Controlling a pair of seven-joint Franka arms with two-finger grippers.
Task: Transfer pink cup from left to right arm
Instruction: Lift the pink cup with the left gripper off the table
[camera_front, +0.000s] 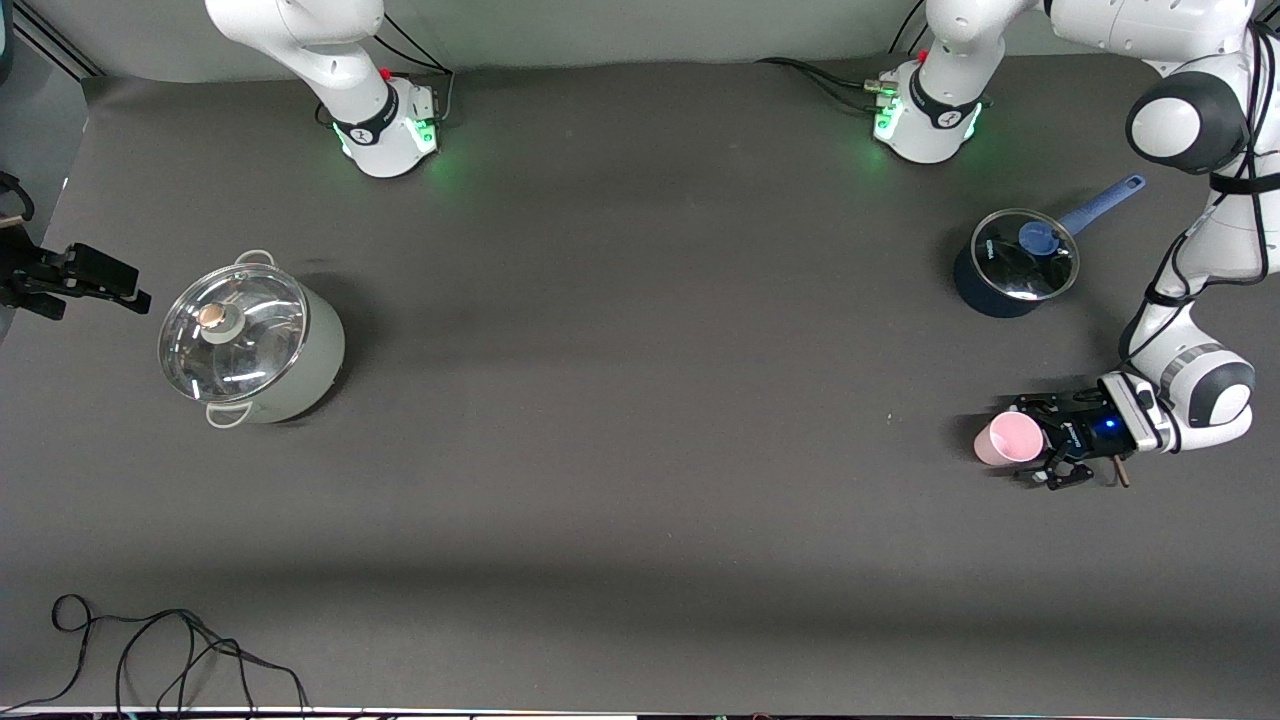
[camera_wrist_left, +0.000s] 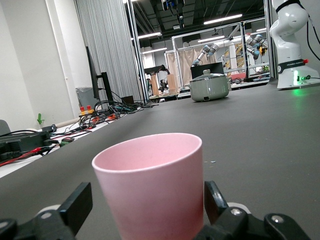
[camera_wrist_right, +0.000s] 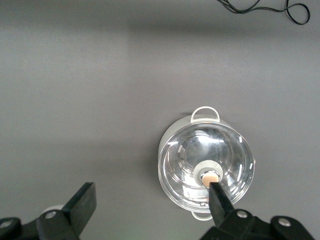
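- The pink cup (camera_front: 1008, 438) stands upright on the table at the left arm's end, mouth up, nearer to the front camera than the blue saucepan.
- The left gripper (camera_front: 1040, 445) lies low at the table, level with the cup, its fingers (camera_wrist_left: 76, 206) spread to either side of the cup's wall. In the left wrist view there is a gap only on the left side of the cup (camera_wrist_left: 152, 186), so nothing is pinching it yet.
- My read: this is the reach-and-grasp step, with the cup bracketed but not gripped and not lifted.
- The next move calls for the fingers to press in evenly on the tapered wall, low enough that the light tumbler does not squirt out or tip, then a lift clear of the table toward the middle.
- The right gripper (camera_front: 80, 280) waits in the air at the right arm's end, beside the grey-white pot (camera_front: 252, 340); its fingers (camera_wrist_right: 81, 204) are spread wide and hold nothing. The right wrist view looks straight down at the pot's glass lid (camera_wrist_right: 206, 170).
- The blue saucepan (camera_front: 1015, 265), lidded, sits farther from the front camera than the cup, well apart from it.
- A loose black cable (camera_front: 170, 650) lies near the front edge, toward the right arm's end.
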